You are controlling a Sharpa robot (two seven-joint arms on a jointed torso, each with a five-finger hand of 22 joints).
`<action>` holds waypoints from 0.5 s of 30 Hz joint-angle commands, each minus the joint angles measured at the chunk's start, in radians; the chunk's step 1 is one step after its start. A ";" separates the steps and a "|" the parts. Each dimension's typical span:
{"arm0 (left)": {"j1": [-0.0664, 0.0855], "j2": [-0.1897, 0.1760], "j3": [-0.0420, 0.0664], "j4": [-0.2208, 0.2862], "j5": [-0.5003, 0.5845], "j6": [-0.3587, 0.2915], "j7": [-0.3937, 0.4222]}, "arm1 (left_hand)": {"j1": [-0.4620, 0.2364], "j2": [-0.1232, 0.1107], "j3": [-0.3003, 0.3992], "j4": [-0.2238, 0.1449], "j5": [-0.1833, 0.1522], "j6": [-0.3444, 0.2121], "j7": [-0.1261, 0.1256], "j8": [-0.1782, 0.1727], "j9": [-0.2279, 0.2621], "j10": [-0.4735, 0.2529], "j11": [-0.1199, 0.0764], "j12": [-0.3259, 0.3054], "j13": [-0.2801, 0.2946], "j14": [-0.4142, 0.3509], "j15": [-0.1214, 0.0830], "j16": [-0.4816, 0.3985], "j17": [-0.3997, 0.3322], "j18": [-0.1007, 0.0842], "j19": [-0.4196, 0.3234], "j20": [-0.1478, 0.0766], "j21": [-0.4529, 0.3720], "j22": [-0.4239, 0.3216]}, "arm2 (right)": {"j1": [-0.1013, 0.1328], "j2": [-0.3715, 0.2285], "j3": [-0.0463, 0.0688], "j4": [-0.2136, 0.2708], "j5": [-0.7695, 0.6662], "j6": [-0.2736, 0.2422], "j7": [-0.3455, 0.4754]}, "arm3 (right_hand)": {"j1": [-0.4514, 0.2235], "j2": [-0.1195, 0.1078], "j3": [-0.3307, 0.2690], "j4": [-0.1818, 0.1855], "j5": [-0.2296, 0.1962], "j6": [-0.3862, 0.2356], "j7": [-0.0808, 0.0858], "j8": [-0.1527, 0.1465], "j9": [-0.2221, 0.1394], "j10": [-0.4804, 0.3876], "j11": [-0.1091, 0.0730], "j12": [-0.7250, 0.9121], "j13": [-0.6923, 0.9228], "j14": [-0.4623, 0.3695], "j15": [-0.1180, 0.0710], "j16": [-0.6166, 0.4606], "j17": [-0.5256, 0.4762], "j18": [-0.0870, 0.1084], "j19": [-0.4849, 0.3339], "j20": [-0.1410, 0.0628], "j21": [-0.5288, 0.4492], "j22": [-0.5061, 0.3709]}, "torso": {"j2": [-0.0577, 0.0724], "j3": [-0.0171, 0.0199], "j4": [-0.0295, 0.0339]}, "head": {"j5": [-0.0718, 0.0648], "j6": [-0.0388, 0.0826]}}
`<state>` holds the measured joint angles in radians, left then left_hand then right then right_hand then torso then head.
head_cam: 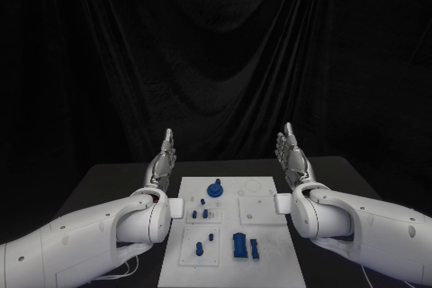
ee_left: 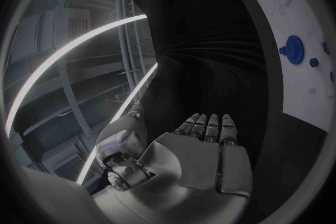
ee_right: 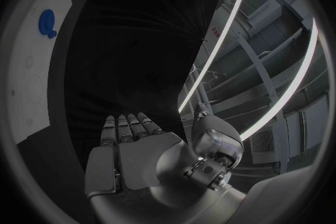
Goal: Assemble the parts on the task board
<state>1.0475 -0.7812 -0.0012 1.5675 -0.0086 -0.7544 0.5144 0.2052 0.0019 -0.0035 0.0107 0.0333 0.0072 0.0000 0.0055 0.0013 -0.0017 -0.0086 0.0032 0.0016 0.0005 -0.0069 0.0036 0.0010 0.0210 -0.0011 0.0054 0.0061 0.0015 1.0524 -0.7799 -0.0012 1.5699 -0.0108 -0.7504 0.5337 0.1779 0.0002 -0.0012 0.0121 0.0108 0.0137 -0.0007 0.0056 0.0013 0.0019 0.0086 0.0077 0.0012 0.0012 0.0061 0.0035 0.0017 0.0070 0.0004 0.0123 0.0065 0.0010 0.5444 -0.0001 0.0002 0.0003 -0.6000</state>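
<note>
Parts come first, nearest to me on the task board (head_cam: 270,263): a tall blue block (head_cam: 240,245) with a slimmer blue piece (head_cam: 255,248) just beside it toward my right, both on the near half of the white plate. Just left of them, small blue pegs (head_cam: 200,247) sit on a square sub-plate, and a further cluster of small blue pieces (head_cam: 204,213) sits on the next sub-plate up. Whether any of these are seated in their places or merely resting there, I cannot tell.

Farther along, my two forearms flank the board, one on each side, neither crossing over it. I judge that leaves the middle free and the plate open to my head camera.

Beyond that, toward the far edge of the board, sits the round blue gear-like part (head_cam: 216,189), with faint circular outlines in the white surface to its right.

Farthest out are my hands. My left hand (head_cam: 163,160) stands upright beside the far left corner of the board, fingers straight and side by side, holding nothing. My right hand (head_cam: 293,155) mirrors it beside the far right corner, fingers likewise extended and bare. Palms face inward across the board, well clear of every part, touching nothing.

This posture would suit either waiting to reach in or resting with the work complete.
</note>
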 commanded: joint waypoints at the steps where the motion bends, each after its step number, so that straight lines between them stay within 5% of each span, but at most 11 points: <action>1: 0.003 0.001 0.001 0.003 0.009 -0.016 0.006 | -0.064 -0.002 0.004 -0.011 -0.033 -0.007 0.000 -0.006 -0.001 0.002 0.009 -0.003 -0.002 0.000 0.007 -0.004 -0.001 -0.021 0.001 -0.005 -0.006 -0.001 | -0.002 0.000 0.001 0.000 0.011 -0.020 -0.014 | -0.055 0.000 0.001 -0.012 -0.011 -0.014 0.001 -0.006 -0.001 -0.002 -0.009 -0.008 -0.001 -0.001 -0.006 -0.003 -0.002 -0.007 0.000 -0.012 -0.006 -0.001 | 0.000 0.0001 -0.0002 | 0.000 0.000; 5: 0.003 0.001 0.001 0.003 0.009 -0.016 0.006 | -0.086 -0.002 0.004 -0.011 -0.033 -0.007 0.000 -0.006 -0.001 0.002 0.009 -0.003 -0.002 0.000 0.007 -0.004 -0.001 -0.021 0.001 -0.005 -0.006 -0.001 | -0.002 0.000 0.001 0.000 0.011 -0.020 -0.014 | -0.092 0.000 0.001 -0.012 -0.011 -0.014 0.001 -0.006 -0.001 -0.002 -0.009 -0.008 -0.001 -0.001 -0.006 -0.003 -0.002 -0.007 0.000 -0.012 -0.006 -0.001 | 0.000 0.0001 -0.0002 | 0.000 0.000; 6: 0.003 0.001 0.001 0.003 0.009 -0.016 0.006 | -0.092 -0.002 0.004 -0.011 -0.033 -0.007 0.000 -0.006 -0.001 0.002 0.009 -0.003 -0.002 0.000 0.007 -0.004 -0.001 -0.021 0.001 -0.005 -0.006 -0.001 | -0.002 0.000 0.001 0.000 0.011 -0.020 -0.014 | -0.178 0.000 0.001 -0.012 -0.011 -0.014 0.001 -0.006 -0.001 -0.002 -0.009 -0.008 -0.001 -0.001 -0.006 -0.003 -0.002 -0.007 0.000 -0.012 -0.006 -0.001 | 0.000 0.0001 -0.0002 | 0.000 0.000; 9: 0.003 0.001 0.001 0.003 0.009 -0.016 0.006 | -0.127 -0.002 0.004 -0.011 -0.033 -0.007 0.000 -0.006 -0.001 0.002 0.009 -0.003 -0.002 0.000 0.007 -0.004 -0.001 -0.021 0.001 -0.005 -0.006 -0.001 | -0.002 0.000 0.001 0.000 0.011 -0.020 -0.014 | -0.178 0.000 0.001 -0.012 -0.011 -0.014 0.001 -0.006 -0.001 -0.002 -0.009 -0.008 -0.001 -0.001 -0.006 -0.003 -0.002 -0.007 0.000 -0.012 -0.006 -0.001 | 0.000 0.0001 -0.0002 | 0.000 0.000; 10: 0.003 0.001 0.001 0.003 0.009 -0.016 0.006 | -0.205 -0.002 0.004 -0.011 -0.033 -0.007 0.000 -0.006 -0.001 0.002 0.009 -0.003 -0.002 0.000 0.007 -0.004 -0.001 -0.021 0.001 -0.005 -0.006 -0.001 | -0.002 0.000 0.001 0.000 0.011 -0.020 -0.014 | -0.178 0.000 0.001 -0.012 -0.011 -0.014 0.001 -0.006 -0.001 -0.002 -0.009 -0.008 -0.001 -0.001 -0.006 -0.003 -0.002 -0.007 0.000 -0.012 -0.006 -0.001 | 0.000 0.0001 -0.0002 | 0.000 0.000; 15: 0.003 0.001 0.001 0.003 0.009 -0.016 0.006 | -0.205 -0.002 0.004 -0.011 -0.033 -0.007 0.000 -0.006 -0.001 0.002 0.009 -0.003 -0.002 0.000 0.007 -0.004 -0.001 -0.021 0.001 -0.005 -0.006 -0.001 | -0.002 0.000 0.001 0.000 0.011 -0.020 -0.014 | -0.178 0.000 0.001 -0.012 -0.011 -0.014 0.001 -0.006 -0.001 -0.002 -0.009 -0.008 -0.001 -0.001 -0.006 -0.003 -0.002 -0.007 0.000 -0.012 -0.006 -0.001 | 0.000 0.0001 -0.0002 | 0.000 0.000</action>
<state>1.0475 -0.7812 -0.0013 1.5676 -0.0008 -0.7635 0.5105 0.0061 -0.0005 0.0019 0.0054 0.0027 0.0073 0.0000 0.0056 0.0015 -0.0017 -0.0086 0.0033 0.0009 0.0005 -0.0069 0.0036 0.0015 0.0055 -0.0011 0.0055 0.0061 0.0016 1.0523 -0.7798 -0.0012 1.5698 0.0012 -0.7561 0.5309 0.0062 -0.0011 -0.0012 0.0066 0.0068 0.0064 -0.0010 0.0056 0.0017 -0.0017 0.0052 0.0036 0.0012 0.0012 0.0062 0.0035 0.0009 0.0071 0.0003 0.0051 0.0065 0.0011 0.5442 0.0000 0.0000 -0.0001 -0.5999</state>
